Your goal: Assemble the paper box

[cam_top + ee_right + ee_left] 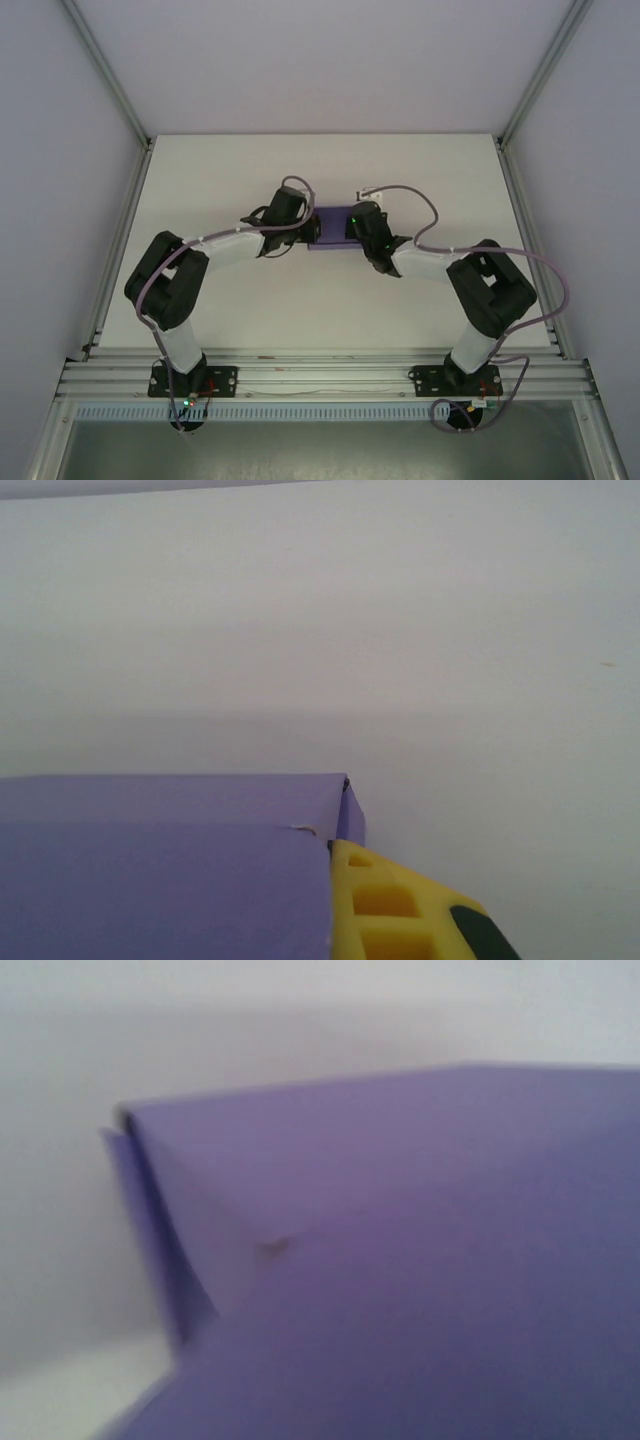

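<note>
The paper box (329,231), purple card, sits at mid-table between my two wrists. My left gripper (311,227) meets its left end and my right gripper (350,233) its right end. In the left wrist view the paper box (400,1210) is blurred and very close. A folded corner stands at its left, and the card hides my fingers. In the right wrist view the paper box (160,880) lies low on the left as a flat top panel with a short end wall. One yellow finger (390,910) presses against its right edge, and the other finger is hidden behind the card.
The white table (220,180) is walled by white panels and metal frame posts. Grey cables (420,215) loop from both wrists above the box. A small white piece (371,193) lies just behind the right wrist. An aluminium rail (320,375) runs along the near edge.
</note>
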{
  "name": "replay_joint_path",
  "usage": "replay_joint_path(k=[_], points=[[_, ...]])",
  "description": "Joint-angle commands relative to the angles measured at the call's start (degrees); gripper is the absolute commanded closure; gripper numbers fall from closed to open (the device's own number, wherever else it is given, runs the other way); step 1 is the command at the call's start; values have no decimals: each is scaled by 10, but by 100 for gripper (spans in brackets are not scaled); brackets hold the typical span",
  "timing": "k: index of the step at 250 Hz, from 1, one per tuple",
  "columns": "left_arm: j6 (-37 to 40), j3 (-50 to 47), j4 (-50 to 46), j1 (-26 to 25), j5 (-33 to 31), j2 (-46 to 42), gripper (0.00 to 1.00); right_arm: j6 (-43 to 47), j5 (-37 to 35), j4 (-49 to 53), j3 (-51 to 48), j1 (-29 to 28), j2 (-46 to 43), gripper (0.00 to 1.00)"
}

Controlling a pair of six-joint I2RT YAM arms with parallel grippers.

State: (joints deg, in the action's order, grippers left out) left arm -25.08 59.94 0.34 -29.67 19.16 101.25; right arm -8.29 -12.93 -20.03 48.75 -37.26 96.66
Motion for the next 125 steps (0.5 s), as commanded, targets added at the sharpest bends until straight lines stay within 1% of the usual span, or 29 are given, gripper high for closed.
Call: replay_joint_path(k=[1, 22, 55, 67, 106, 125], points=[[1, -13, -35, -6, 6, -12, 90, 26, 31, 11, -24, -13, -6, 100], [1, -21, -40, -6, 3, -24, 84, 31, 23, 17, -28, -14, -6, 100], [1, -39, -45, -6, 8, -62, 69, 38, 4, 23, -34, -15, -4, 100], [-1, -44, -50, -6, 9, -80, 61, 42, 4, 23, -38, -17, -5, 100], [-13, -58, -64, -6, 41, -150, 42, 49, -7, 23, -45, -22, -2, 100], [-18, -61, -77, -6, 52, -187, 40, 49, -14, 26, -46, -23, 1, 100]])
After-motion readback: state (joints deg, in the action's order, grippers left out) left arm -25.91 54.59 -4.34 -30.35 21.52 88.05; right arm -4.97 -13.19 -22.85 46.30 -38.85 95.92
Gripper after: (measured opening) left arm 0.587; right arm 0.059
